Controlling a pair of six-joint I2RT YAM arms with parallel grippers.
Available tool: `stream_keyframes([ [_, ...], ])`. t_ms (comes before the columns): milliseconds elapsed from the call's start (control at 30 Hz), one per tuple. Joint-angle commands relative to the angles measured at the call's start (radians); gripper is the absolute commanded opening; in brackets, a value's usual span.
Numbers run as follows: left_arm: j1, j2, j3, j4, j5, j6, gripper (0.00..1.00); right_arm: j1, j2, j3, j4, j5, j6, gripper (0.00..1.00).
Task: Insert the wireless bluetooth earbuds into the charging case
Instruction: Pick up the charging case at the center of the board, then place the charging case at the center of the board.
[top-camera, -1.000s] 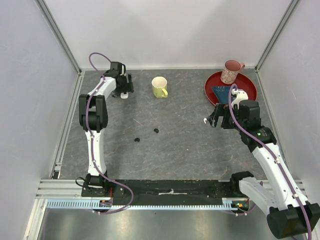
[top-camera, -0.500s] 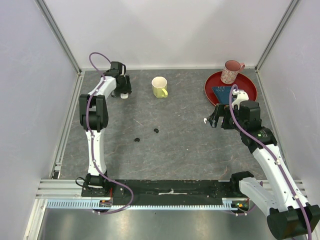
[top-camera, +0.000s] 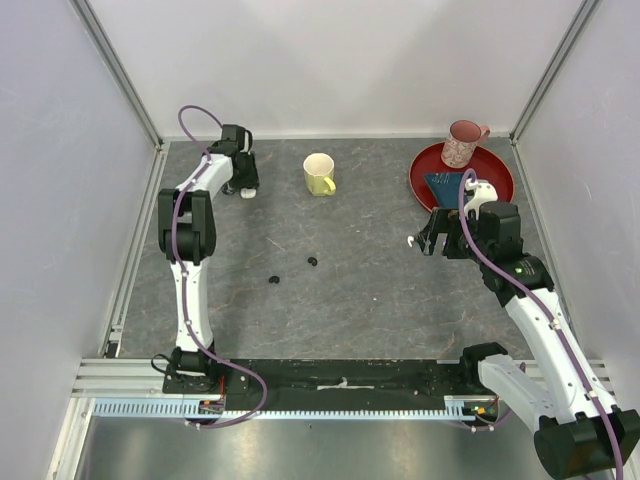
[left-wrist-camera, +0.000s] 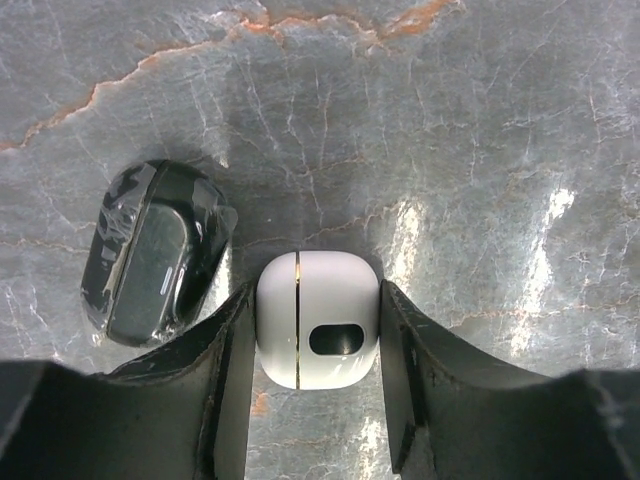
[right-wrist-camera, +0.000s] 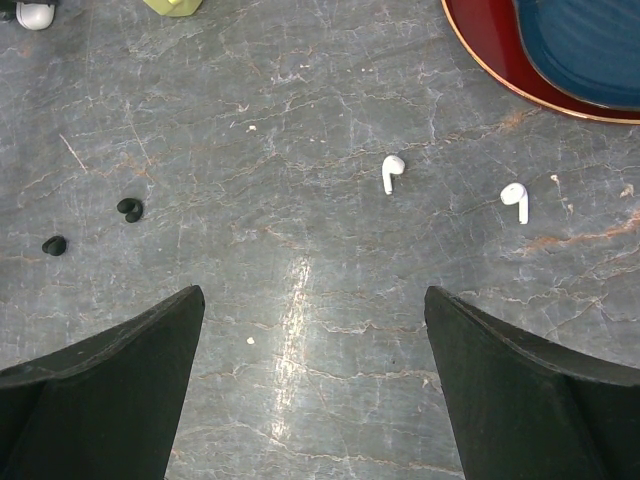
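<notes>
The white charging case (left-wrist-camera: 318, 332) is being clasped on both sides by the left jaws, which are being held narrow against it. It is resting on the grey surface (top-camera: 370, 290), to the left of the yellow mug (top-camera: 319, 174). A black charging case (left-wrist-camera: 150, 255), wrapped in clear film, is lying just beside it, on the side away from the mug.

The right jaws are being held wide with nothing between them, above the surface well to the right of the mug and nearer the arm bases. Below them two white earbuds (right-wrist-camera: 392, 172) (right-wrist-camera: 515, 200) are lying apart from each other. Two black earbuds (top-camera: 313, 262) (top-camera: 273, 279) are lying near one another, well apart from the mug on its near side. To the right of the mug a pink jug (top-camera: 463, 143) is being carried by a red plate (top-camera: 500, 185).
</notes>
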Motion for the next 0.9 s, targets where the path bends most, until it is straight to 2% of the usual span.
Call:
stream_keyframes([
  [0,-0.018,-0.076,-0.086,0.019,0.012,0.019,0.08,-0.002,-0.013,-0.004,0.024,0.014,0.01,0.98],
  [367,-0.132,-0.433,-0.448,0.163,0.055,0.101,0.02,0.0,-0.001,0.024,-0.018,0.034,0.033,0.98],
  [500,-0.208,-0.617,-0.594,0.217,0.139,0.127,0.02,0.0,0.025,0.028,-0.064,0.033,0.078,0.98],
  [633,-0.345,-0.722,-0.71,0.237,0.209,0.155,0.02,0.0,0.034,0.018,-0.074,0.016,0.133,0.98],
  [867,-0.563,-0.806,-0.865,0.295,0.347,0.138,0.02,0.0,0.002,-0.019,-0.074,0.031,0.207,0.98],
])
